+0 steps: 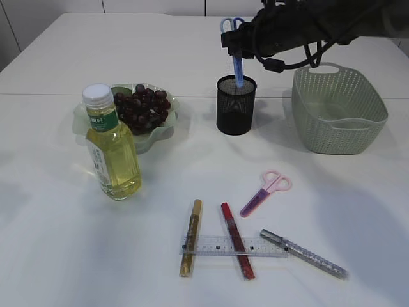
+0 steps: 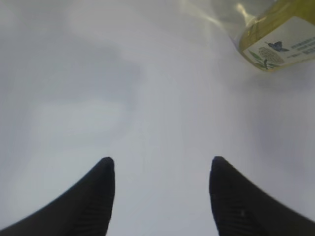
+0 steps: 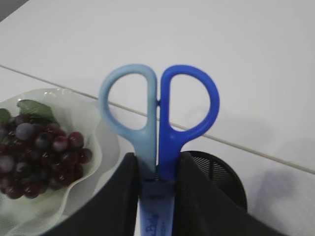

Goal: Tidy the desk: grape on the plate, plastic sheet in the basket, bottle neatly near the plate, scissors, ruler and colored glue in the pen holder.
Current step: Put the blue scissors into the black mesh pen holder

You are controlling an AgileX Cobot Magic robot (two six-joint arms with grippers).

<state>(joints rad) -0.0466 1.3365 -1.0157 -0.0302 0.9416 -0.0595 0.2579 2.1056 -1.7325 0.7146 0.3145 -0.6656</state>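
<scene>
My right gripper (image 1: 238, 50) (image 3: 157, 162) is shut on a pair of blue scissors (image 1: 237, 64) (image 3: 158, 123). They hang upright, handles up, with the blade tip dipping into the black mesh pen holder (image 1: 235, 105) (image 3: 224, 179). Grapes (image 1: 142, 107) (image 3: 39, 152) lie on the pale green plate (image 1: 167, 130) (image 3: 101, 142). The bottle (image 1: 112, 144) (image 2: 278, 42) of yellow liquid stands in front of the plate. Pink scissors (image 1: 265, 192), a clear ruler (image 1: 211, 247) and gold (image 1: 190, 236), red (image 1: 237, 240) and silver (image 1: 305, 254) glue sticks lie at the front. My left gripper (image 2: 161, 169) is open over bare table. The plastic sheet is out of view.
A grey-green basket (image 1: 339, 109) stands at the back right, beside the pen holder. The ruler lies across the gold and red glue sticks. My right arm reaches in from the top right, to over the pen holder.
</scene>
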